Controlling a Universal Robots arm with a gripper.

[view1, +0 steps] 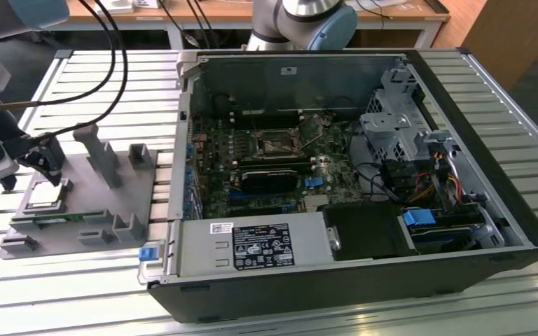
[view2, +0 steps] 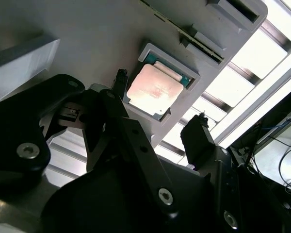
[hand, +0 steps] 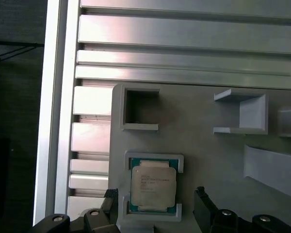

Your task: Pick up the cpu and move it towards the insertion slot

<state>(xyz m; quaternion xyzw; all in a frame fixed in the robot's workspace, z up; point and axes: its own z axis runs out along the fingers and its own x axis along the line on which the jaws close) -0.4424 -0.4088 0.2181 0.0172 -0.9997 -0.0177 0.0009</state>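
The cpu [hand: 153,189] is being cradled flat by a framed recess of the grey plastic fixture [view1: 101,203], at the exterior view's left. This is well apart from the insertion slot [view1: 277,145] on the motherboard [view1: 250,164] inside the open computer case [view1: 344,290]. The gripper [view2: 160,103] is being positioned just above the chip with its fingers [view2: 198,138] spread, one on either side, seemingly so that opposite edges can be clamped. Nothing is being pinched yet.
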